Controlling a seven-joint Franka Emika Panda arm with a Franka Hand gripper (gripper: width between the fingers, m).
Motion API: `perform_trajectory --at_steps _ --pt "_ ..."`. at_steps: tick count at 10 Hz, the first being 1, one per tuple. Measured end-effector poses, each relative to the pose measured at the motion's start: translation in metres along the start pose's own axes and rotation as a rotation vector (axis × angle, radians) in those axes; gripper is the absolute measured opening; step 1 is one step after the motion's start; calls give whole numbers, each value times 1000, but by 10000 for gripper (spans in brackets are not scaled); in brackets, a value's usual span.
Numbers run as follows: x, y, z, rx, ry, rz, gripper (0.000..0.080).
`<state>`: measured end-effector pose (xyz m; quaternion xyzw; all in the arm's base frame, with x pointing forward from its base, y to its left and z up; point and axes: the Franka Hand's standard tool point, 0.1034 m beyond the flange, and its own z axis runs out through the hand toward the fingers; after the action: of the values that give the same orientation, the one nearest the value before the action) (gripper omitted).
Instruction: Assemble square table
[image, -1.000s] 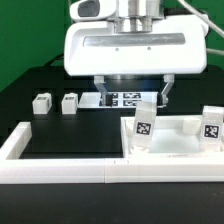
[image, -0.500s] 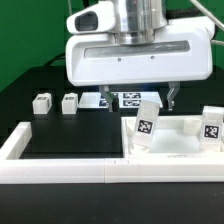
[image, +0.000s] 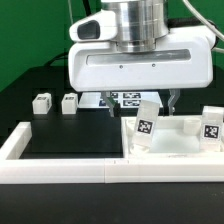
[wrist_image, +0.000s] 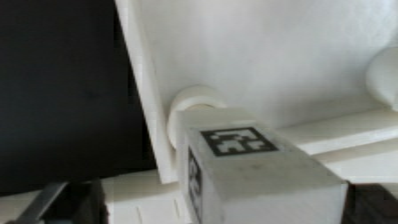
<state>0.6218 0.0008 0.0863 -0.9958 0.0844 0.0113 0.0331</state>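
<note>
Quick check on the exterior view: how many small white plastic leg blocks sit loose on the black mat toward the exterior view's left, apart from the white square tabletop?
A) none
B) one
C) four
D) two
D: on the black mat a first leg block and a second leg block sit side by side, well apart from the white square tray-like tabletop.

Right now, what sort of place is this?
Probably a robotics lab bench: a black tabletop with a white rail, a marker board, and tagged legs for assembly.
</note>
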Motion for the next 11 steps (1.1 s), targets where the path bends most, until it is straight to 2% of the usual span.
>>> perform_trajectory --at_steps 1,2,3,4,8,9,11 --pt "0 0 0 0 0 3 501" --pt "0 0 0 2 0 69 501" --pt "0 0 0 2 0 131 332" --pt "0 -1 0 2 0 164 288" --pt "0 -1 1 2 -2 467 288" --pt "1 0 2 12 -3 646 288" --pt "2 0 2 56 -20 932 290"
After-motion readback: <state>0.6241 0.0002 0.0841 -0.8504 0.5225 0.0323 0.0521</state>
